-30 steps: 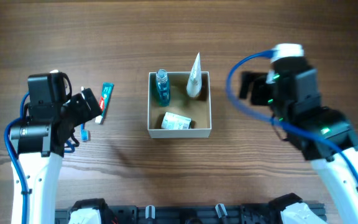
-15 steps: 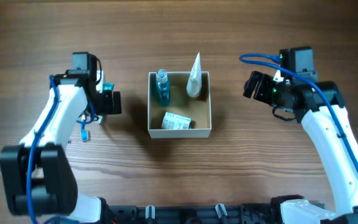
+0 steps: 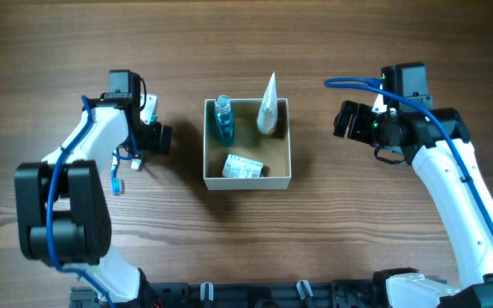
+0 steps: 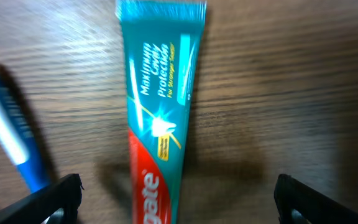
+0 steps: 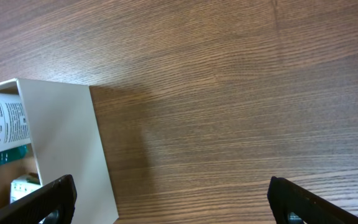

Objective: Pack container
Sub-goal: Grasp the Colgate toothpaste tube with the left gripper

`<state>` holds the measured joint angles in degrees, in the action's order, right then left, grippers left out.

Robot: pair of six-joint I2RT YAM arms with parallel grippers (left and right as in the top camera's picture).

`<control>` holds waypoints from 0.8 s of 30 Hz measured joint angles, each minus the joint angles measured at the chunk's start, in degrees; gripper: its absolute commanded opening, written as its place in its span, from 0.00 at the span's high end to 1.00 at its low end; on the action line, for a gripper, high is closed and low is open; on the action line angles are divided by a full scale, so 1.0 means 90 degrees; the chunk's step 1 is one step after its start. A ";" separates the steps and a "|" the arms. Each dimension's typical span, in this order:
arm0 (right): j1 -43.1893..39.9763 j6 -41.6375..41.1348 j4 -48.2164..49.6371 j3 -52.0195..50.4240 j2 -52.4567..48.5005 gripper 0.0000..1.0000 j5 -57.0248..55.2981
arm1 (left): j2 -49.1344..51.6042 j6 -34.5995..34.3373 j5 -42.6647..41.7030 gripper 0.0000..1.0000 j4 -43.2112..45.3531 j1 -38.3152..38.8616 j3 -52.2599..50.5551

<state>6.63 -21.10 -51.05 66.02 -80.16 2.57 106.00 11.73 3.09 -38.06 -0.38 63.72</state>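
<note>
My left jaws hang released over the toothpaste tube (image 4: 160, 112) — my right jaws, released too, near the container (image 5: 67, 143).

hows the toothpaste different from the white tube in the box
The toothpaste is teal and red; the white tube is white. The toothpaste lies flat on the table, outside the container; the white tube sits inside it at the far right corner, one end showing past the far wall. Both are squeeze tubes.
</note>
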 measured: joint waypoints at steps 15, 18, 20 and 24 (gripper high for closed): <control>0.0000 0.0095 -0.0005 0.0000 0.0000 0.00 0.0000 | 0.0204 -0.0153 -0.0168 0.53 -0.0287 -0.0010 0.0107; 0.0000 0.0095 -0.0032 0.0000 0.0000 0.00 0.0000 | 0.0204 -0.0209 -0.0168 0.73 -0.0316 -0.0010 0.0107; 0.0000 0.0095 -0.0090 0.0000 0.0000 0.00 0.0000 | 0.0206 -0.0185 -0.0165 0.76 -0.0318 -0.0010 0.0107; 0.0000 0.0095 -0.0090 0.0000 0.0000 0.00 0.0000 | 0.0209 -0.0216 -0.0168 0.76 -0.0318 -0.0010 0.0107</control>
<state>6.63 -20.25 -51.86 66.02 -80.16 2.57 107.87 9.78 1.58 -40.93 -0.47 64.69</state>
